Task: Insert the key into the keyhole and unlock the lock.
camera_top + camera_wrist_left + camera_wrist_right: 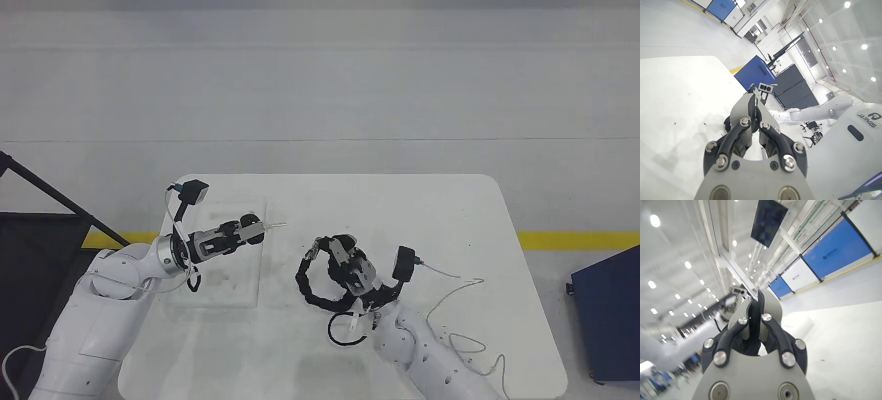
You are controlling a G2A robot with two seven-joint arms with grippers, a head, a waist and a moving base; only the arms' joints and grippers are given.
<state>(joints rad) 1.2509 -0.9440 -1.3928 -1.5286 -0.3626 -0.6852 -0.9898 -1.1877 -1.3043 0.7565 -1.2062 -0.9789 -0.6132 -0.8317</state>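
Observation:
My left gripper (262, 230) hovers over the left part of the white table (460, 210), shut on a small metal key (274, 226) whose blade points toward the other arm. The key's blade (755, 93) sticks out past the closed fingertips in the left wrist view. A short way to the right, my right gripper (332, 248) is shut on a black cable lock (305, 284), whose loop hangs below it. In the right wrist view the lock's black body (754, 313) is pinched between the fingers. The keyhole is hidden. A small gap separates key and lock.
A clear flat sheet (232, 282) lies on the table under the left arm. A thin white cable (455, 295) trails across the right side of the table. A blue cart (608, 312) stands on the floor beyond the right edge.

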